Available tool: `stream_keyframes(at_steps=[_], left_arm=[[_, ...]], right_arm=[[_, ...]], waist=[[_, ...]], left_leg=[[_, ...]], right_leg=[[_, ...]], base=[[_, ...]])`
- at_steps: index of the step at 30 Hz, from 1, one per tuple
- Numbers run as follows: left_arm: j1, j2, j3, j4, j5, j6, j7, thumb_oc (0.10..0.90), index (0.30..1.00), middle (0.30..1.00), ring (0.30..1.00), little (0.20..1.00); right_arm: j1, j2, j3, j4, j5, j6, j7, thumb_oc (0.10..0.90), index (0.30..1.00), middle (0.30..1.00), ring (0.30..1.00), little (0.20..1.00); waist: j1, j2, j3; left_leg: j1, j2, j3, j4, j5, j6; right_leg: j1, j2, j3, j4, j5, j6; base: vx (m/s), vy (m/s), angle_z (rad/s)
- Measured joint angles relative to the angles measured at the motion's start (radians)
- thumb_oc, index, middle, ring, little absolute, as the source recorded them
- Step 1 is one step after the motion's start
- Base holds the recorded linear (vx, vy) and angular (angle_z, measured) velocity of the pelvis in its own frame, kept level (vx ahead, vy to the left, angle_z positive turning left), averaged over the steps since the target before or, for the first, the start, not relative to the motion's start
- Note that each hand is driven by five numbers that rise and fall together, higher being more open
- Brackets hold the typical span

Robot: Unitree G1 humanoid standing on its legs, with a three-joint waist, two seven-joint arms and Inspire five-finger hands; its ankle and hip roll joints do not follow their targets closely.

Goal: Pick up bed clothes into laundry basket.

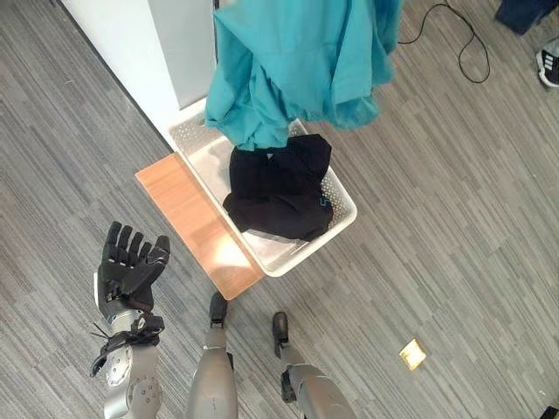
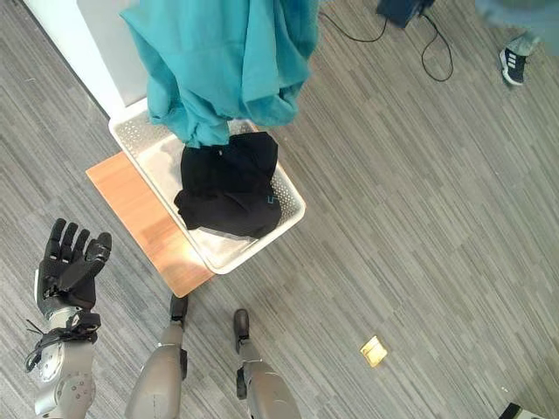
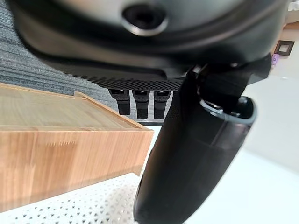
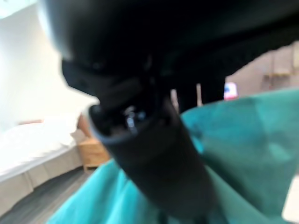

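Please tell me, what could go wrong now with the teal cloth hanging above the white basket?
1. The large teal cloth hangs wider than the white perforated laundry basket, so if released, part may drape over the rim onto the grey floor.
2. The crumpled black garment already piles toward the near end, so the teal cloth may slide off it.

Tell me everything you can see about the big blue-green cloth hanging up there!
The teal cloth is soft, crumpled fabric, hanging in loose folds above the white laundry basket. Its lowest bunch dangles over the basket's far end, just by the black garment lying inside. The right wrist view shows the right hand against it, though the grip is unclear.
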Motion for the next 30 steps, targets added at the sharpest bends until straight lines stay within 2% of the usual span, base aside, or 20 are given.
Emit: stream_keyframes(at_steps=[2, 3, 5, 6, 7, 8, 11, 13, 14, 15, 16, 17, 18, 24, 28, 30], left_arm=[[0.001, 0.001, -0.015, -0.003, 0.000, 0.000, 0.000, 0.800, 0.900, 0.900, 0.900, 0.900], [0.001, 0.000, -0.019, -0.002, 0.000, 0.000, 0.000, 0.800, 0.900, 0.900, 0.900, 0.900], [0.005, -0.002, -0.024, -0.002, 0.000, 0.001, 0.000, 0.800, 0.900, 0.900, 0.900, 0.900], [0.005, -0.003, -0.026, -0.003, 0.000, 0.001, 0.001, 0.800, 0.900, 0.900, 0.900, 0.900], [0.009, -0.004, -0.022, -0.003, 0.000, 0.001, 0.002, 0.800, 0.900, 0.900, 0.900, 0.900], [0.012, -0.003, -0.020, -0.003, 0.000, 0.001, 0.005, 0.800, 0.900, 0.900, 0.900, 0.900], [0.007, -0.001, -0.031, 0.001, 0.000, 0.001, 0.016, 0.800, 0.900, 0.900, 0.900, 0.900], [-0.009, -0.001, -0.034, 0.001, 0.000, 0.001, 0.016, 0.800, 0.900, 0.900, 0.900, 0.900], [-0.016, -0.001, -0.035, 0.001, 0.001, 0.001, 0.016, 0.800, 0.900, 0.900, 0.900, 0.900], [-0.026, 0.001, -0.033, 0.004, 0.000, 0.001, 0.016, 0.800, 0.900, 0.900, 0.900, 0.900], [-0.032, 0.001, -0.035, 0.005, 0.000, 0.001, 0.016, 0.800, 0.900, 0.900, 0.900, 0.900], [-0.043, -0.001, -0.039, 0.005, 0.000, 0.001, 0.014, 0.800, 0.900, 0.900, 0.900, 0.900], [-0.042, 0.000, -0.034, 0.005, 0.000, 0.001, 0.014, 0.800, 0.900, 0.900, 0.900, 0.900], [-0.042, 0.001, -0.023, 0.012, -0.001, 0.001, 0.017, 0.800, 0.900, 0.900, 0.900, 0.900], [-0.049, 0.001, -0.024, 0.015, -0.001, 0.001, 0.021, 0.800, 0.900, 0.900, 0.900, 0.900], [-0.064, 0.001, -0.028, 0.016, -0.001, 0.001, 0.021, 0.800, 0.900, 0.900, 0.900, 0.900]], right_arm=[[0.083, 0.027, -0.016, 0.039, -0.011, 0.020, 0.009, 0.400, 0.300, 0.300, 0.300, 0.300], [0.154, 0.042, -0.060, 0.069, -0.017, 0.023, 0.010, 0.400, 0.300, 0.300, 0.300, 0.300], [0.270, 0.088, -0.107, 0.147, -0.053, 0.051, 0.021, 0.400, 0.300, 0.300, 0.300, 0.300], [0.307, 0.094, -0.128, 0.165, -0.063, 0.066, 0.028, 0.400, 0.300, 0.300, 0.300, 0.300], [0.349, 0.099, -0.139, 0.183, -0.073, 0.088, 0.039, 0.400, 0.300, 0.300, 0.300, 0.300], [0.381, 0.104, -0.157, 0.195, -0.083, 0.091, 0.040, 0.400, 0.300, 0.300, 0.300, 0.300], [0.600, 0.246, -0.370, 0.368, -0.111, 0.122, 0.039, 0.400, 0.300, 0.300, 0.300, 0.300], [0.645, 0.315, -0.394, 0.448, -0.129, 0.150, 0.046, 0.400, 0.300, 0.300, 0.300, 0.300], [0.663, 0.327, -0.398, 0.458, -0.130, 0.155, 0.048, 0.717, 0.775, 0.775, 0.775, 0.775], [0.704, 0.396, -0.431, 0.538, -0.147, 0.149, 0.052, 0.800, 0.900, 0.900, 0.900, 0.900], [0.704, 0.422, -0.429, 0.574, -0.155, 0.157, 0.056, 0.800, 0.900, 0.900, 0.900, 0.900], [0.704, 0.423, -0.419, 0.579, -0.171, 0.172, 0.074, 0.800, 0.900, 0.900, 0.900, 0.900], [0.703, 0.423, -0.412, 0.575, -0.181, 0.172, 0.076, 0.800, 0.900, 0.900, 0.900, 0.900], [0.678, 0.379, -0.421, 0.505, -0.201, 0.168, 0.083, 0.800, 0.900, 0.900, 0.900, 0.900], [0.674, 0.264, -0.436, 0.260, -0.166, 0.170, 0.083, 0.800, 0.900, 0.900, 0.900, 0.900], [0.667, 0.238, -0.468, 0.158, -0.135, 0.162, 0.082, 0.800, 0.900, 0.900, 0.900, 0.900]], waist=[[0.013, 0.009, 0.004], [0.021, 0.011, 0.004], [0.038, 0.036, 0.010], [0.045, 0.045, 0.011], [0.056, 0.066, 0.017], [0.057, 0.072, 0.017], [0.067, 0.106, 0.018], [0.074, 0.120, 0.019], [0.078, 0.125, 0.019], [0.080, 0.132, 0.018], [0.079, 0.136, 0.019], [0.081, 0.151, 0.020], [0.082, 0.153, 0.019], [0.079, 0.155, 0.019], [0.070, 0.155, 0.019], [0.063, 0.155, 0.019]], left_leg=[[-0.001, 0.000, -0.001, 0.000, 0.001, -0.002], [-0.001, -0.001, -0.001, 0.001, 0.001, -0.002], [-0.004, -0.004, -0.005, 0.001, 0.002, -0.002], [-0.006, -0.005, -0.007, 0.001, 0.002, -0.001], [-0.008, -0.009, -0.008, 0.000, 0.003, 0.000], [-0.008, -0.010, -0.009, -0.001, 0.003, 0.000], [-0.007, -0.017, -0.009, -0.001, 0.003, 0.000], [-0.008, -0.017, -0.006, -0.003, 0.003, 0.000], [-0.008, -0.017, -0.007, -0.003, 0.003, 0.000], [-0.007, -0.015, -0.007, -0.004, 0.003, 0.000], [-0.007, -0.014, -0.007, -0.004, 0.003, 0.000], [-0.014, -0.015, -0.010, -0.004, 0.003, 0.001], [-0.014, -0.015, -0.009, -0.004, 0.003, 0.001], [-0.012, -0.015, -0.007, -0.004, 0.003, 0.001], [-0.013, -0.015, -0.004, -0.006, 0.003, 0.001], [-0.012, -0.014, -0.003, -0.006, 0.004, 0.001]], right_leg=[[0.000, -0.001, 0.000, 0.000, 0.001, -0.002], [0.000, -0.001, 0.000, 0.000, 0.002, -0.003], [-0.001, -0.004, -0.001, 0.000, 0.002, -0.004], [-0.002, -0.005, -0.001, 0.000, 0.002, -0.004], [-0.003, -0.007, -0.002, 0.000, 0.003, -0.005], [-0.003, -0.008, -0.002, 0.000, 0.003, -0.005], [-0.002, -0.014, -0.001, 0.000, 0.003, -0.005], [-0.005, -0.015, 0.000, 0.000, 0.003, -0.005], [-0.005, -0.014, -0.001, 0.000, 0.003, -0.005], [-0.004, -0.013, -0.001, 0.000, 0.003, -0.005], [-0.004, -0.012, -0.001, 0.000, 0.003, -0.005], [-0.008, -0.012, -0.002, 0.000, 0.003, -0.005], [-0.009, -0.013, -0.001, 0.000, 0.003, -0.005], [-0.009, -0.013, 0.001, 0.000, 0.003, -0.005], [-0.013, -0.013, 0.005, 0.000, 0.003, -0.005], [-0.012, -0.012, 0.006, 0.000, 0.003, -0.005]], base=[[0.00, 0.000, 0.00], [0.00, 0.000, 0.00], [-0.01, -0.006, 0.06], [-0.01, -0.013, 0.06], [-0.01, -0.013, 0.05], [-0.01, -0.011, 0.03], [0.00, 0.000, 0.00], [0.00, 0.000, 0.00], [0.00, 0.000, 0.00], [0.00, 0.000, 0.00], [0.00, 0.004, 0.04], [0.00, 0.000, 0.00], [0.00, 0.000, 0.00], [0.00, 0.000, 0.00], [-0.01, 0.005, -0.02], [0.00, 0.000, 0.00]])
